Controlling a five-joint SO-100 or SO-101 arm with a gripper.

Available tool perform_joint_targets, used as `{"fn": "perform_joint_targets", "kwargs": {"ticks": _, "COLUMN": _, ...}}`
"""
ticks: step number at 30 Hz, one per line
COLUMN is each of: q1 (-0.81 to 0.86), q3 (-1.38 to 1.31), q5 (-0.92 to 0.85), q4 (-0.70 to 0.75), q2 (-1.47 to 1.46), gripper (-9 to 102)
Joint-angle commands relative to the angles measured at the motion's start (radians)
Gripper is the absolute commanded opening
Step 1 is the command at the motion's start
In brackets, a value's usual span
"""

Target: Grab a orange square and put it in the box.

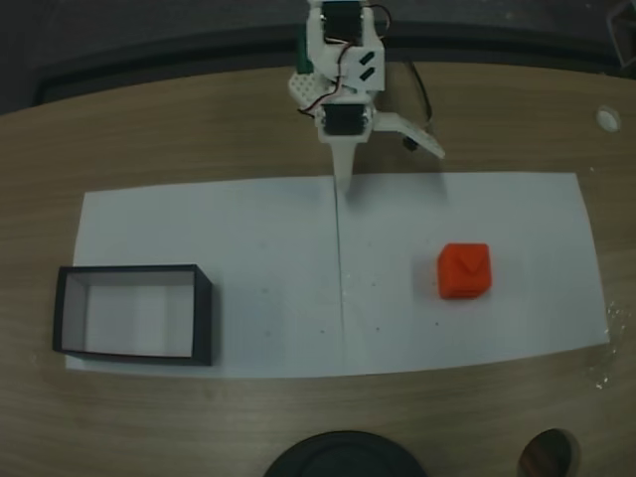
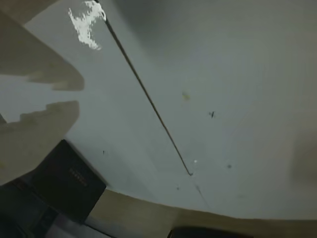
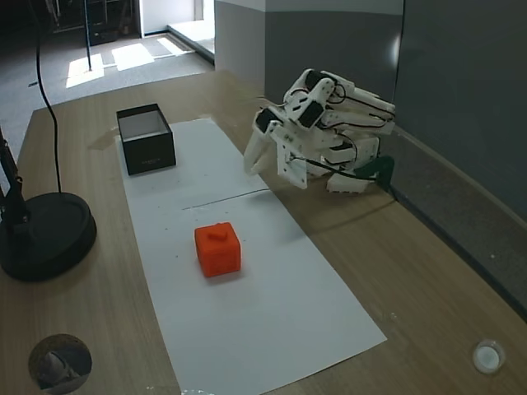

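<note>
Orange square on white paper, black box apart from it, tool folded back and holding nothing.

The orange square sits alone on the paper sheet, right of its centre seam in a fixed view; the box, its white inside bare, stands near the sheet's left end, well apart from the square. The white arm is folded low at the paper's far edge, the tool spread wide: one finger points down at the seam, the other angles off to the right, neither touching anything. The wooden tabletop carries a round black lamp base and a small white cap. In a fixed view a dark wall panel and sunlit floor lie behind. The wrist view adds the seam close up, a white glare patch and the box's dark wall.
</note>
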Motion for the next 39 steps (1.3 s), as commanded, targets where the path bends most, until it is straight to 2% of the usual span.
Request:
{"fn": "perform_joint_targets", "kwargs": {"ticks": 1, "q1": -0.003, "q3": -0.034, "q5": 0.003, "q4": -0.156, "q2": 0.017, "gripper": 7}}
{"fn": "perform_joint_targets", "kwargs": {"ticks": 4, "q1": -0.032, "q3": -0.117, "q5": 0.014, "q4": -0.245, "q2": 0.002, "gripper": 15}}
{"fn": "perform_joint_targets", "kwargs": {"ticks": 8, "q1": -0.064, "q3": -0.282, "q5": 0.052, "q4": -0.244, "q2": -0.028, "gripper": 18}}
{"fn": "perform_joint_targets", "kwargs": {"ticks": 15, "q1": -0.341, "q3": -0.624, "q5": 0.052, "q4": -0.077, "q2": -0.485, "gripper": 19}}
{"fn": "perform_joint_targets", "kwargs": {"ticks": 18, "q1": -0.430, "q3": -0.796, "q5": 0.052, "q4": -0.006, "q2": -0.736, "gripper": 24}}
{"fn": "perform_joint_targets", "kwargs": {"ticks": 24, "q1": -0.442, "q3": -1.154, "q5": 0.046, "q4": 0.198, "q2": -1.203, "gripper": 39}}
{"fn": "perform_joint_targets", "kwargs": {"ticks": 29, "q1": -0.451, "q3": -1.422, "q5": 0.032, "q4": 0.285, "q2": -1.494, "gripper": 40}}
{"fn": "perform_joint_targets", "kwargs": {"ticks": 31, "q1": -0.448, "q3": -1.497, "q5": -0.044, "q4": 0.324, "q2": -1.586, "gripper": 40}}
{"fn": "perform_joint_targets", "kwargs": {"ticks": 35, "q1": -0.468, "q3": -1.557, "q5": -0.072, "q4": 0.331, "q2": -1.738, "gripper": 40}}
{"fn": "perform_joint_targets", "kwargs": {"ticks": 39, "q1": -0.502, "q3": -1.572, "q5": -0.072, "q4": 0.275, "q2": -1.850, "gripper": 40}}
